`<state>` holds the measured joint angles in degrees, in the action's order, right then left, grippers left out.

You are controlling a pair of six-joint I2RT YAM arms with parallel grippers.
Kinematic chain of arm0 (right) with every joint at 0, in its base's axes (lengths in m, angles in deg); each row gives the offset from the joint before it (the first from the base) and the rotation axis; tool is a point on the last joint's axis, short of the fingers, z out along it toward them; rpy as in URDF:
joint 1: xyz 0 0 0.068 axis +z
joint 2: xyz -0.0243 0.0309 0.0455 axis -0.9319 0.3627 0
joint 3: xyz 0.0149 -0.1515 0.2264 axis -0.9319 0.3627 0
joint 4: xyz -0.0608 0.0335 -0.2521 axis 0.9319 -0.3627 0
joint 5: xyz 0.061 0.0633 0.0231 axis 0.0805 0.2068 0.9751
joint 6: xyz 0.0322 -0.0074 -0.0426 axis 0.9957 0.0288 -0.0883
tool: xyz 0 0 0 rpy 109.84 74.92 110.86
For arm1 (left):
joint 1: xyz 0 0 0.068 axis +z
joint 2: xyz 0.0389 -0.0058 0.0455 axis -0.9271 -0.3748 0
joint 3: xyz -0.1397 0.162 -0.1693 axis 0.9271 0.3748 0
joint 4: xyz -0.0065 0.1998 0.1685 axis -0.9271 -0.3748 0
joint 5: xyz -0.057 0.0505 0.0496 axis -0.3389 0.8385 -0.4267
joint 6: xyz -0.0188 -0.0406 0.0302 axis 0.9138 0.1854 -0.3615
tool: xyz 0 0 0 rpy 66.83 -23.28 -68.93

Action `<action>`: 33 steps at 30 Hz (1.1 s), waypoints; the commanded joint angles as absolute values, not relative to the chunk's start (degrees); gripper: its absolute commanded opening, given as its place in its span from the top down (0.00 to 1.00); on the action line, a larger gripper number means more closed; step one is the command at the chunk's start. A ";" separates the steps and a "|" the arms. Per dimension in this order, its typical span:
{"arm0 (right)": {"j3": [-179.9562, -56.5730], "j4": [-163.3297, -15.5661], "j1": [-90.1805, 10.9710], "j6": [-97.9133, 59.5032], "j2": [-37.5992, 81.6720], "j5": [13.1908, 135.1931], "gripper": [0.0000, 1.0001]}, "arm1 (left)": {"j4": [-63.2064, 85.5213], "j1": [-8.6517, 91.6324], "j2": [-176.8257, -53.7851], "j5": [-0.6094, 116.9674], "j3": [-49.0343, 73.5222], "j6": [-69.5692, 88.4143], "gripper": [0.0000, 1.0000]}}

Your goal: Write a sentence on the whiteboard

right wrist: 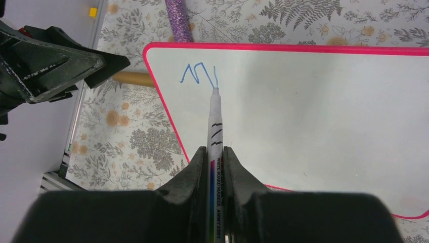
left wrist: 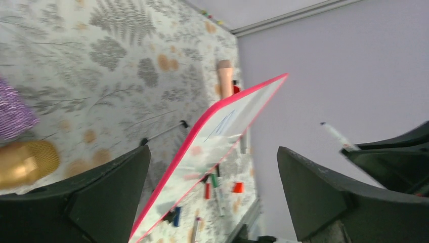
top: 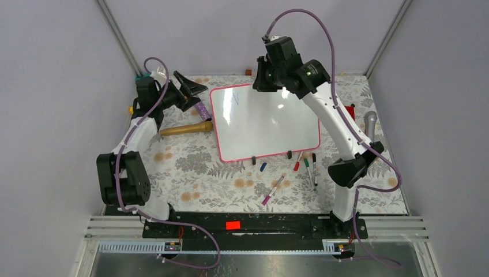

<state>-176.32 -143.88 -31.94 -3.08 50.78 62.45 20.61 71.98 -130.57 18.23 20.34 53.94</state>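
The whiteboard point(top: 271, 127), white with a pink-red rim, lies tilted on the floral table. Near its far-left corner is a short blue zigzag stroke point(right wrist: 199, 74), the only writing of the sentence that shows point(top: 234, 98). My right gripper point(right wrist: 216, 149) is shut on a white whiteboard marker point(right wrist: 215, 121), whose tip is in the air, clear of the board. In the top view that gripper point(top: 266, 78) hangs over the board's far edge. My left gripper point(left wrist: 213, 148) stands wide open with nothing held, just off the board's far-left corner point(top: 193, 88). The board's rim point(left wrist: 212, 115) shows beyond its fingers.
A gold microphone point(top: 185, 129) and a purple glittery stick point(top: 200, 108) lie left of the board. Several loose markers lie near its front edge: pink point(top: 274, 189), green point(top: 309, 167), red point(top: 297, 163), plus a blue cap point(top: 263, 167). A grey microphone point(top: 371, 122) lies at right.
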 commanded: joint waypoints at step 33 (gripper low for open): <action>-142.22 -127.01 -32.08 -2.60 21.94 65.21 1.00 | -22.32 72.54 -104.04 12.53 12.93 0.54 0.01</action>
<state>-143.16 -131.18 -31.94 -1.99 26.01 65.60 -22.74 72.42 -104.45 17.73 17.28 4.02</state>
